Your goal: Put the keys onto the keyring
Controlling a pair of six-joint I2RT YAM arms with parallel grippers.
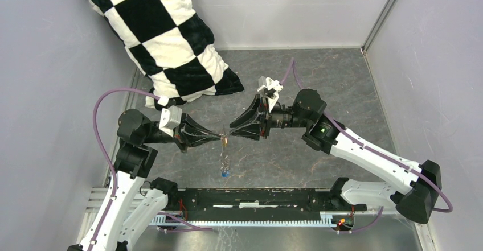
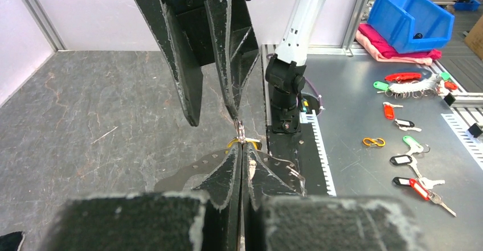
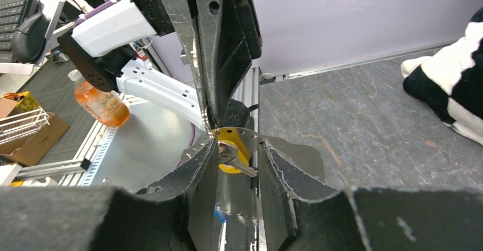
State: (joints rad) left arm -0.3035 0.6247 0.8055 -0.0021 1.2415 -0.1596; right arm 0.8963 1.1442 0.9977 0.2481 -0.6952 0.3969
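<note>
My two grippers meet tip to tip above the middle of the dark floor. My left gripper (image 1: 219, 137) (image 2: 241, 144) is shut, and a thin metal ring of the keyring (image 2: 240, 130) sticks out of its tips. The yellow-headed key (image 3: 230, 148) hangs right there, its metal shaft (image 3: 245, 168) pointing into the gap of my right gripper (image 1: 230, 132) (image 3: 238, 144), which is open around it. One right finger (image 2: 234, 91) touches the ring from above. In the top view a thin loop (image 1: 224, 157) hangs below the tips with the blue key (image 1: 225, 173) at its low end.
A black-and-white checkered pillow (image 1: 165, 35) lies at the back left. A black rail (image 1: 256, 197) runs along the near edge. Beyond it, a metal table holds several tagged keys (image 2: 410, 160), a blue bin (image 2: 407, 12) and an orange bottle (image 3: 102, 100).
</note>
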